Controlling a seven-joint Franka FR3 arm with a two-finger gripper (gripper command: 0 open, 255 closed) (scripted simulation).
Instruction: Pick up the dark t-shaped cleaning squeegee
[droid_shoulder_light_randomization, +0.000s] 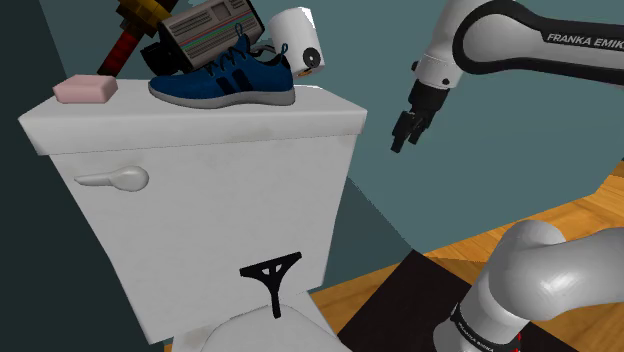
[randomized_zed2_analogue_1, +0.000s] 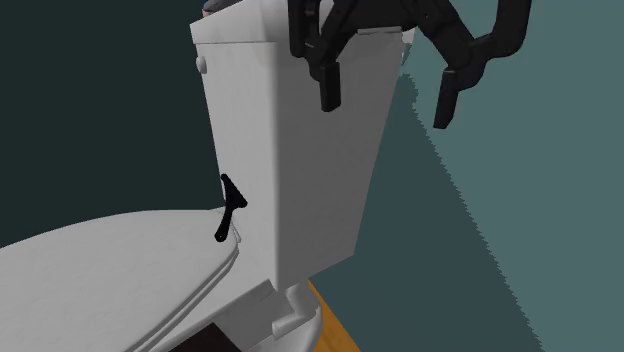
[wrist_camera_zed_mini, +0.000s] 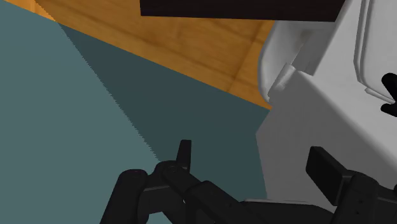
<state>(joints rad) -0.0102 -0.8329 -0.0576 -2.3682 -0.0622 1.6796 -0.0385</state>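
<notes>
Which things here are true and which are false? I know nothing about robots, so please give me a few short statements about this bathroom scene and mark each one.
1. The gripper is holding the black squeegee. False: it is open and empty, in the air beside the tank.
2. A blue shoe sits on the tank lid. True.
3. The squeegee lies flat on the floor. False: it stands on the closed toilet lid, T-head up, against the tank's front.
4. A pink block lies on the tank lid near the shoe. True.
</notes>
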